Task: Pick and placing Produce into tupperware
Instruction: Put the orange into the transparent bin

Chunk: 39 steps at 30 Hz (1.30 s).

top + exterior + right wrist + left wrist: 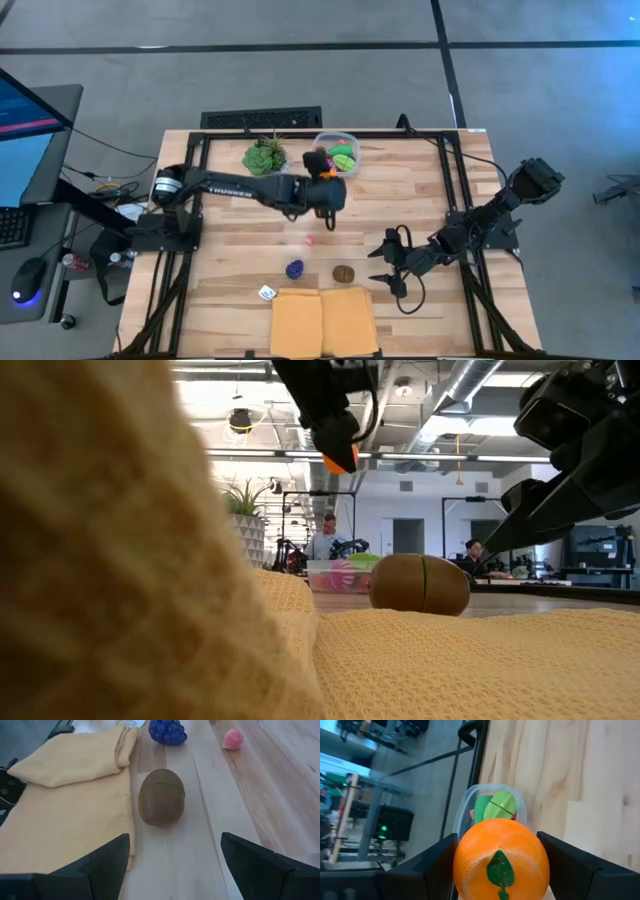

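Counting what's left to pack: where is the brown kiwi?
In the high view the brown kiwi lies near the table's front edge, just behind the yellow cloth, right of the purple grapes.

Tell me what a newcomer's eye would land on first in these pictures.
First, the bright toy orange clamped in the left gripper, held in the air near the clear tupperware at the table's far edge, which already holds green and pink produce. Next, the brown kiwi on the bare wood beside the yellow cloth, right in front of the open right gripper. Purple grapes lie nearby.
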Motion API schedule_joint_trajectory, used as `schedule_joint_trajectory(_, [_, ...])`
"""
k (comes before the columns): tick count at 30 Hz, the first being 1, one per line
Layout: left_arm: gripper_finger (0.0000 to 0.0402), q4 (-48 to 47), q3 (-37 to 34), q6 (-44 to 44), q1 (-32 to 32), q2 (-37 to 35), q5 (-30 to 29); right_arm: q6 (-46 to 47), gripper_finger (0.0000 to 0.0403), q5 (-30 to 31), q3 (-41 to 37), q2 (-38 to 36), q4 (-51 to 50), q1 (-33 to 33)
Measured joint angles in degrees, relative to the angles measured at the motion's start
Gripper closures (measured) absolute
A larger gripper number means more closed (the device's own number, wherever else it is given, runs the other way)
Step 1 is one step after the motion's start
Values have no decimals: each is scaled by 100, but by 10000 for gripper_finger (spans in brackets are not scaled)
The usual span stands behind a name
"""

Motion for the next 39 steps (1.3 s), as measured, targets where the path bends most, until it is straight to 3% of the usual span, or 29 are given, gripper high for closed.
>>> schedule_joint_trajectory(25, [154, 1192, -2, 578, 2062, 4, 2317, 102, 67, 44, 0, 0, -21, 70])
schedule_joint_trajectory(39, [154, 1444, -4, 296, 2677, 254, 2957, 100, 67, 165, 1, 0, -100, 70])
